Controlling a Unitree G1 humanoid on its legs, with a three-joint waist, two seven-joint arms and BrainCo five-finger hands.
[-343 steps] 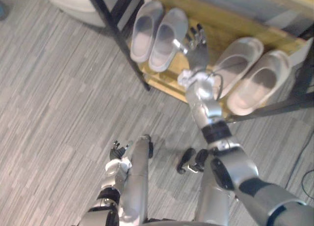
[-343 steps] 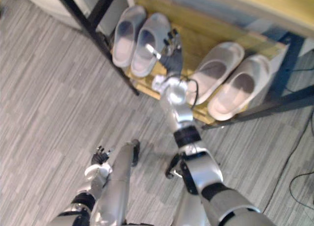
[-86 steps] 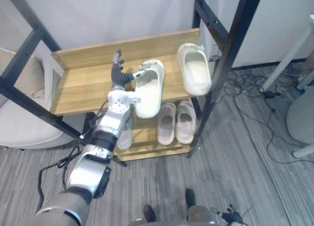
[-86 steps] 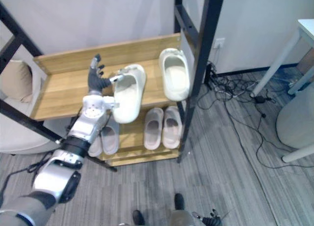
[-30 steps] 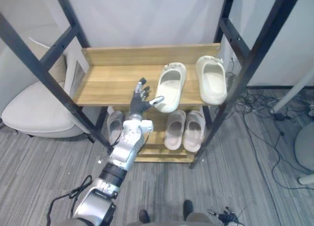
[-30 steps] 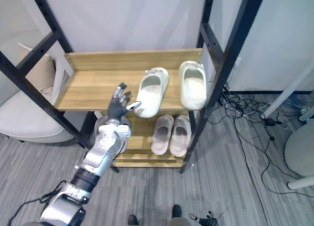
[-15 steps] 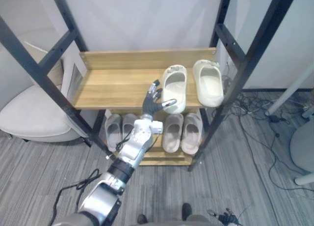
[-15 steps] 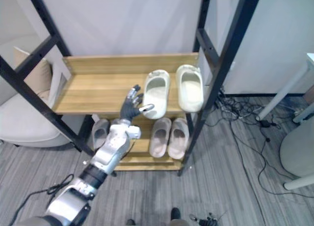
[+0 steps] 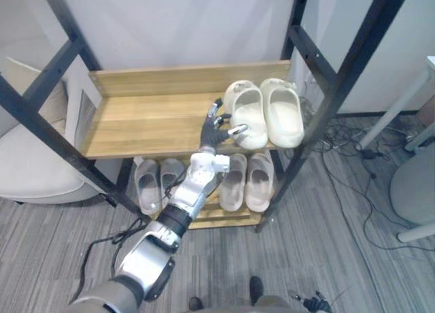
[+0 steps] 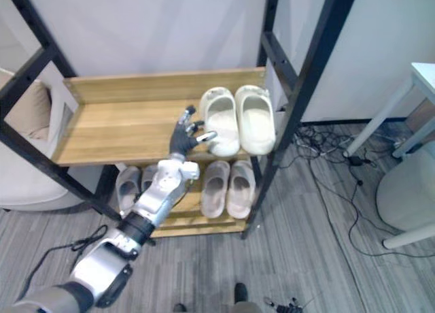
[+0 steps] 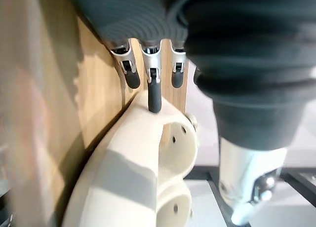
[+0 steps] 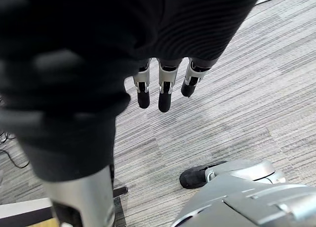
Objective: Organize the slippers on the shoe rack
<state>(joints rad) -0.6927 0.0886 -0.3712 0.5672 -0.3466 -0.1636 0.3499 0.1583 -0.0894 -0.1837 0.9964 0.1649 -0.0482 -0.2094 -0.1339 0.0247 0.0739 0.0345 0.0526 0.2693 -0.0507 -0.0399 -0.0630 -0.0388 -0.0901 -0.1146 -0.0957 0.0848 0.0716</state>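
Left eye view: on the shoe rack's (image 9: 146, 119) upper shelf, the left cream slipper (image 9: 247, 116) now lies side by side against the right cream slipper (image 9: 285, 112); half a second ago a gap showed between them. The left hand (image 9: 216, 130) is spread wide, with its thumb at that slipper's outer side.

Right eye view: grey slippers (image 10: 216, 184) sit on the lower shelf.

Left wrist view: the fingers (image 11: 154, 91) are straight, and one dark tip touches the slipper's rim.

Right wrist view: the right hand (image 12: 165, 91) hangs over the floor (image 12: 237, 89) with its fingers relaxed and holding nothing.

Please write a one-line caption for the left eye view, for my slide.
Open left hand touches a cream slipper beside its mate on the rack's upper wooden shelf.
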